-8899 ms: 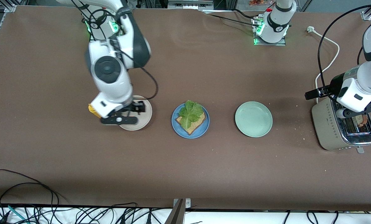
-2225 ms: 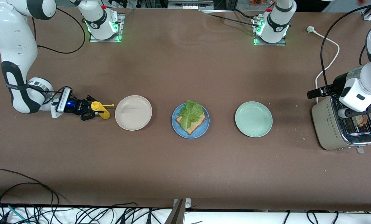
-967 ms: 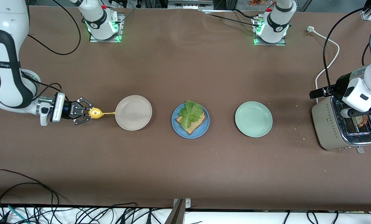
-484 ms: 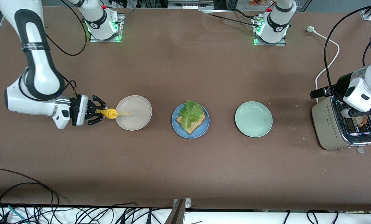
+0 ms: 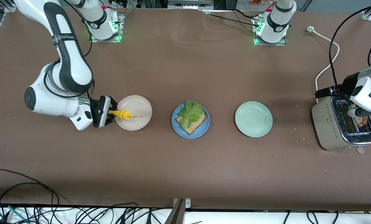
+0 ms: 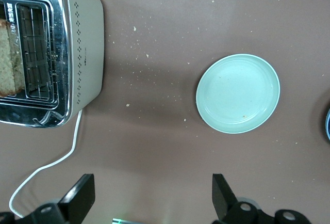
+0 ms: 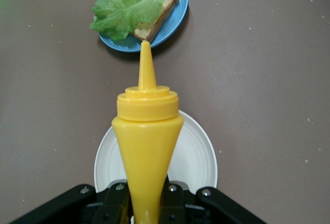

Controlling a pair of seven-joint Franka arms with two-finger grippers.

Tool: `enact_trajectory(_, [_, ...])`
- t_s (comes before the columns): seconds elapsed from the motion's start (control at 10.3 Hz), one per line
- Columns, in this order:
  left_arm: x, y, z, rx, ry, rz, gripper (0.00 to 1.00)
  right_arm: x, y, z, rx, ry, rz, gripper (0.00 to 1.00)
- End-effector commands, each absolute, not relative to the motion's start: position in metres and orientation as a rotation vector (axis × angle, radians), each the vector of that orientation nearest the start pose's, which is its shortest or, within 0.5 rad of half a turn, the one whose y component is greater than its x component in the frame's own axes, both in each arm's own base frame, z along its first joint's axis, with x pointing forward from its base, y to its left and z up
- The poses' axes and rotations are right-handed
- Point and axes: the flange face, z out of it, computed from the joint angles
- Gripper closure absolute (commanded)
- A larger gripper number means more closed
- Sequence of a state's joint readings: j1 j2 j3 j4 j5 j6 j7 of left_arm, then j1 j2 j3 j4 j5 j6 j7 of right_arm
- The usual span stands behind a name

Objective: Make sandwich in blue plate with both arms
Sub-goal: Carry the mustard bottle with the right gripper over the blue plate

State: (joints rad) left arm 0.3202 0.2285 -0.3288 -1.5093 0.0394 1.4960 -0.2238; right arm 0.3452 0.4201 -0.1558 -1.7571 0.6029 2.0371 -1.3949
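One step: sauce | right pincer (image 5: 110,112) pinching yellow squeeze bottle (image 5: 122,114) over beige plate (image 5: 141,105) | left pincer (image 6: 149,203) spread above toaster (image 5: 327,127), waiting | carry nozzle level across to lettuce (image 5: 190,112) on blue plate (image 5: 204,129) mid-counter, then squeeze

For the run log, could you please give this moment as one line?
right hand: shut on yellow bottle over beige plate | left hand: open over toaster | blue plate: bread, lettuce
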Motion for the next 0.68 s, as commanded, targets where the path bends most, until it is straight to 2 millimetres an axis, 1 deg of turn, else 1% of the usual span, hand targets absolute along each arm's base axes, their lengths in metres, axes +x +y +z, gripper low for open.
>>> enact_trajectory(0.0, [0.597, 0.018, 0.530, -3.087, -0.286, 0.364, 0.00, 0.630, 0.214, 0.341, -2.222, -1.719, -0.121, 0.88])
enact_trajectory(0.1, [0.597, 0.018, 0.530, -3.087, -0.286, 0.365, 0.00, 0.629, 0.232, 0.343, -2.225, -1.782, -0.095, 0.88])
enact_trajectory(0.29, [0.597, 0.019, 0.528, -3.087, -0.285, 0.372, 0.00, 0.624, 0.260, 0.350, -2.245, -1.896, -0.045, 0.88])
enact_trajectory(0.39, [0.597, 0.019, 0.528, -3.086, -0.285, 0.372, 0.00, 0.616, 0.276, 0.349, -2.250, -1.943, 0.000, 0.88])
enact_trajectory(0.48, [0.597, 0.019, 0.527, -3.086, -0.283, 0.374, 0.00, 0.612, 0.290, 0.355, -2.280, -1.985, 0.038, 0.88])
enact_trajectory(0.58, [0.597, 0.020, 0.527, -3.087, -0.283, 0.374, 0.00, 0.606, 0.305, 0.353, -2.301, -2.036, 0.095, 0.88])
